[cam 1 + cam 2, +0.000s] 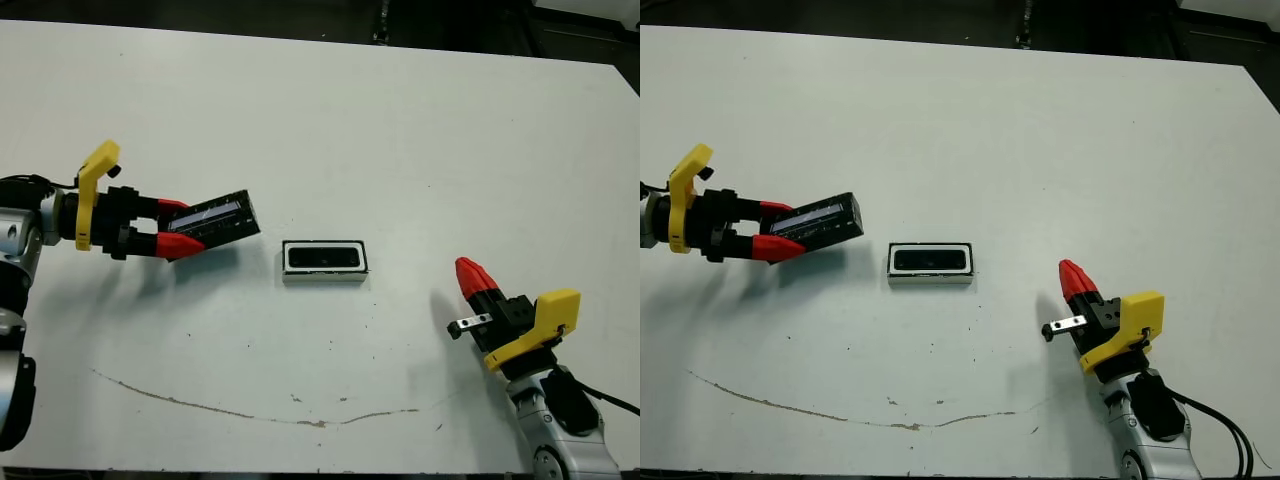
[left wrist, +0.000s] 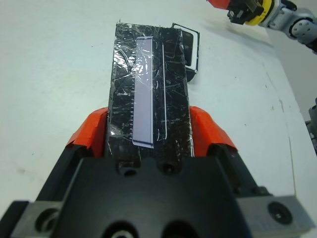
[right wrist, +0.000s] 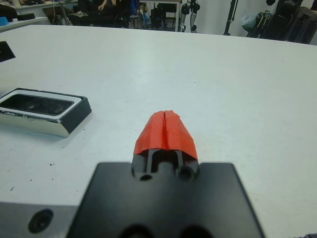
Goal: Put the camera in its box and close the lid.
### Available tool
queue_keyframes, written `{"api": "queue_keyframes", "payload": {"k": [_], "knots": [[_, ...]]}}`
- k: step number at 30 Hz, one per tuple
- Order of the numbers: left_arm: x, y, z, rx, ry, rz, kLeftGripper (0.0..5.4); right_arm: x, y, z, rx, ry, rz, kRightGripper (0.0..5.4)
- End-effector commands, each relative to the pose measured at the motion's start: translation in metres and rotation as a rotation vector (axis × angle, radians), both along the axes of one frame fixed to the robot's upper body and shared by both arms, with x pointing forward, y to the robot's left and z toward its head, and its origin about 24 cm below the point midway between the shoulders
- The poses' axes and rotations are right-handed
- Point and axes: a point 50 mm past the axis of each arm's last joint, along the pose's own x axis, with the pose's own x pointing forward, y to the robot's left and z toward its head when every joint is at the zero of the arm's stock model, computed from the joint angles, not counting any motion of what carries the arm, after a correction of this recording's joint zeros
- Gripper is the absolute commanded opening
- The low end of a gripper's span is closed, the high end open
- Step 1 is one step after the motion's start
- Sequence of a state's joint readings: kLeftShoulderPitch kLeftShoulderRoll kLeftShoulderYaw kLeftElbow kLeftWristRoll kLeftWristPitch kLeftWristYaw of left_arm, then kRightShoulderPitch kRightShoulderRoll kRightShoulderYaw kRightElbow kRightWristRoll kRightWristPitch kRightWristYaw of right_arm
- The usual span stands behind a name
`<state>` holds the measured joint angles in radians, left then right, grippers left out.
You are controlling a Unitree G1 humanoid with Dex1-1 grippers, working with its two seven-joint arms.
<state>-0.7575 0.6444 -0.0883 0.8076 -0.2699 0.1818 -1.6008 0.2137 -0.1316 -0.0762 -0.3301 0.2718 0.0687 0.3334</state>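
Observation:
The lid [image 1: 225, 218], flat, black and glossy with a silvery strip, is held tilted just above the table at the left. My left gripper [image 1: 188, 225] is shut on its near end, a red finger [image 2: 91, 131] on each long side. The box [image 1: 324, 275] sits at the table's middle, to the right of the lid. The camera [image 1: 324, 258] lies inside it as a dark shape. My right gripper [image 1: 468, 270] is shut and empty at the front right, well clear of the box [image 3: 49, 124].
A thin brownish scuff line [image 1: 250, 410] runs along the table near its front edge. Beyond the table's far edge [image 1: 400, 45] stand dark floor and equipment, and seated people [image 3: 104, 7] show in the right wrist view.

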Motion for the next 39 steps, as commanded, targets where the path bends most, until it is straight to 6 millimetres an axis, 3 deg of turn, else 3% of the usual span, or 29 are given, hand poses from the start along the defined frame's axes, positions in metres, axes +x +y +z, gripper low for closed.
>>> {"api": "queue_keyframes", "payload": {"k": [1, 19, 39], "knots": [[0.004, -0.014, 0.0, -0.023, -0.007, -0.048, 3.2, -0.002, -0.003, -0.003, -0.013, 0.03, -0.008, 0.0], [0.012, -0.084, -0.033, -0.054, 0.081, -0.229, 3.2, -0.003, -0.001, -0.002, -0.009, 0.047, -0.006, 0.0], [0.001, -0.113, -0.058, -0.043, 0.016, -0.262, 3.19, -0.003, -0.002, -0.003, -0.003, 0.055, -0.01, 0.0]]}}
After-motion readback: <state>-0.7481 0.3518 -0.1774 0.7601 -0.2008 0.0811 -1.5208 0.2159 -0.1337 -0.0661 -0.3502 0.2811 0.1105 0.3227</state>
